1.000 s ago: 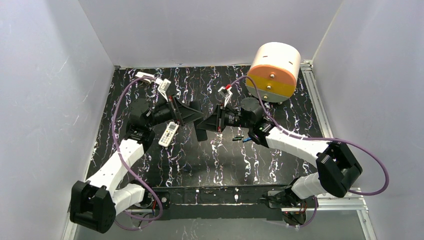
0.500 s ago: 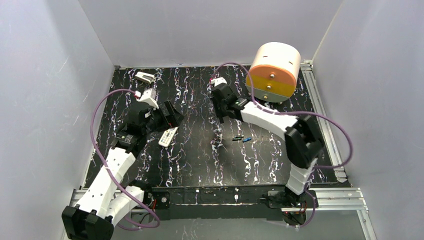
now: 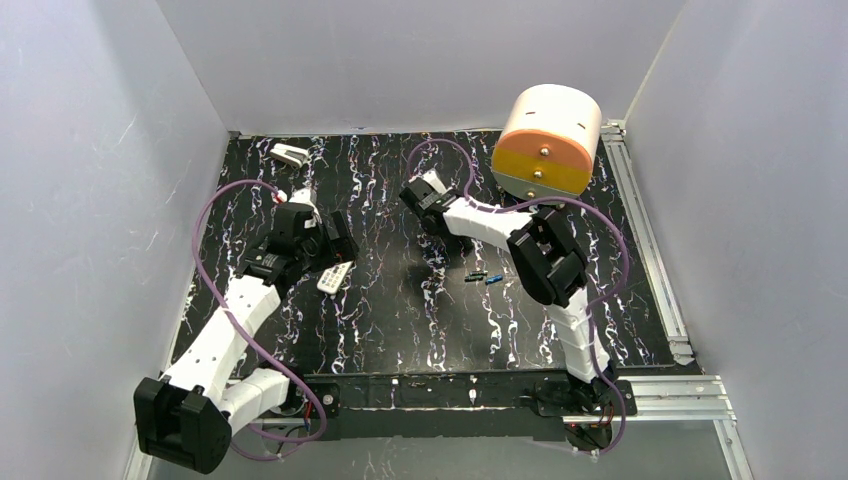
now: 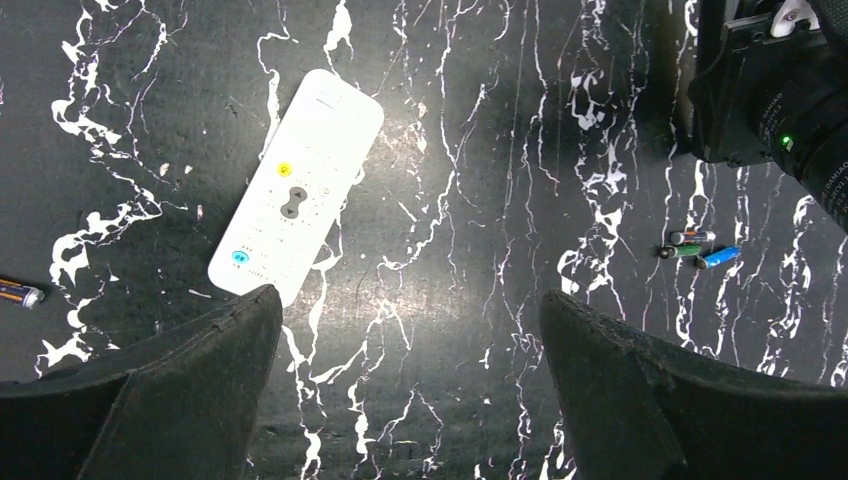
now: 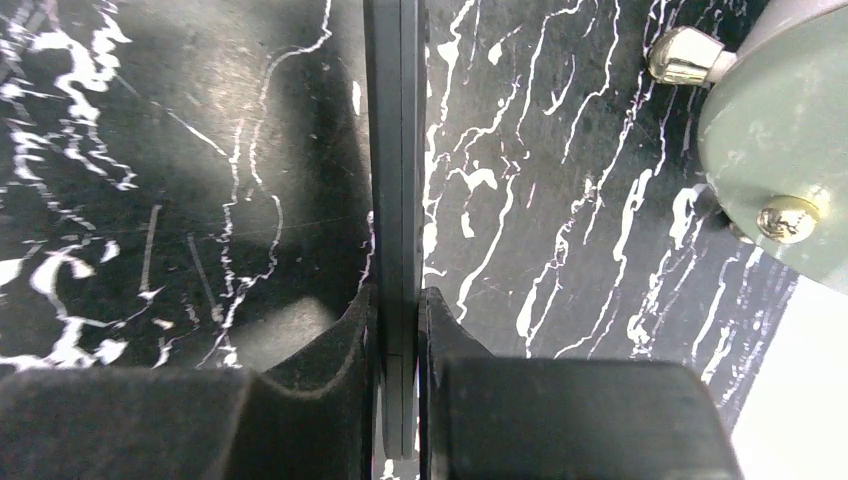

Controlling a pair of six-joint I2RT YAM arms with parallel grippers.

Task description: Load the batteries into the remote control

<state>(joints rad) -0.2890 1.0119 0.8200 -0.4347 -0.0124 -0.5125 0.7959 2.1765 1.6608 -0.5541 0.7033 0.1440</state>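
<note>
The white remote control (image 4: pixel 297 200) lies flat and button side up on the black marbled table, also seen from above (image 3: pixel 335 278). My left gripper (image 4: pixel 410 312) hovers open just near of it, with only bare table between its fingers. A green and a blue battery (image 4: pixel 695 250) lie together right of centre (image 3: pixel 485 278). Another battery (image 4: pixel 15 292) shows at the left wrist view's left edge. My right gripper (image 5: pixel 398 300) is shut on a thin flat black strip (image 5: pixel 395 150), seen edge-on, and stands at the far middle of the table (image 3: pixel 418 196).
A large white and orange cylinder (image 3: pixel 548 140) stands at the back right, close to the right gripper (image 5: pixel 780 130). A small white-and-grey block (image 3: pixel 290 155) lies at the back left. White walls enclose the table on three sides.
The two grippers were close together at the table's middle; the left one has drawn back left and stayed fully open. The right arm has swung toward the back with the strip. The remote stays put.
</note>
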